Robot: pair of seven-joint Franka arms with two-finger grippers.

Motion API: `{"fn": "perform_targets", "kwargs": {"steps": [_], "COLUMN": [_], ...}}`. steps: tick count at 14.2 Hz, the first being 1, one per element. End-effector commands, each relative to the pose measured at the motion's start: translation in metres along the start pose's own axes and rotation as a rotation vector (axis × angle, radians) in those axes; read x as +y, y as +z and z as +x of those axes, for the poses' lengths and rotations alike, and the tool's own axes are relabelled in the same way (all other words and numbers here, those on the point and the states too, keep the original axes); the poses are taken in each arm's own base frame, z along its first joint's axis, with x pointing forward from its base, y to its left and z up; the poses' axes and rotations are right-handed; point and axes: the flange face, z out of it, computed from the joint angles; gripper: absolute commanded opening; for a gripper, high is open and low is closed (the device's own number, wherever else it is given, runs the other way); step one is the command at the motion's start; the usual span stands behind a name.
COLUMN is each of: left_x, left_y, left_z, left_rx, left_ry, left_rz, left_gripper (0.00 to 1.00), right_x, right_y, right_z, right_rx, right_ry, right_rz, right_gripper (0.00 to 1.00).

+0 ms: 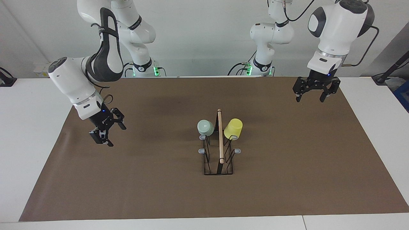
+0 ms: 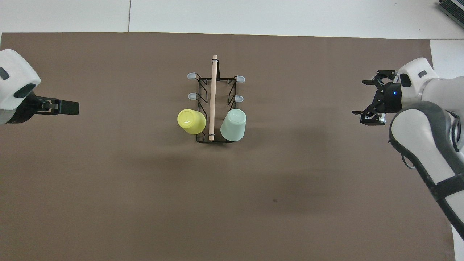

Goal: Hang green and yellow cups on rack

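Brown mat (image 1: pixel 287 179), both cups (image 1: pixel 233 128) on central rack (image 1: pixel 219 159), left gripper (image 1: pixel 313 92) and right gripper (image 1: pixel 107 129) wide at edges

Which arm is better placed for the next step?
Neither. The green cup and yellow cup already hang on the rack. Left hand and right hand are open, over the mat's ends.

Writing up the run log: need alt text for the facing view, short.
A yellow cup and a pale green cup hang upside down on the prongs of a black wire rack nearest the robots, one on each side of its wooden rod, mid-table on a brown mat. Both arms are raised at the mat's ends, left claw and right claw open and empty.
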Motion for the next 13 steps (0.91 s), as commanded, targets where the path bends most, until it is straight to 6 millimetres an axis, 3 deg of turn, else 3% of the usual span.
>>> {"fn": "perform_targets", "kwargs": {"steps": [1,7,10,13], "left_x": [-0.017,-0.027,-0.014,-0.006], "left_y": [-0.008,-0.020,-0.024,-0.022], "left_z": [0.010,0.001,-0.003,-0.007], "left_rx": [-0.070,-0.149,-0.167,-0.196], "left_ry": [0.082,0.106,0.130,0.139], "left_rz": [-0.016,-0.068,-0.068,-0.069], "left_gripper": [1.00,1.00,1.00,1.00], "right_x": [-0.003,-0.037,-0.047,-0.044], "right_y": [-0.019,-0.013,-0.038,-0.077], "right_z": [0.012,0.076,0.093,0.088], "right_rx": [-0.130,-0.233,-0.261,-0.341], "right_ry": [0.099,0.427,0.708,0.912], "right_rz": [-0.042,-0.084,-0.114,-0.096], "right_gripper": [1.00,1.00,1.00,1.00]}}
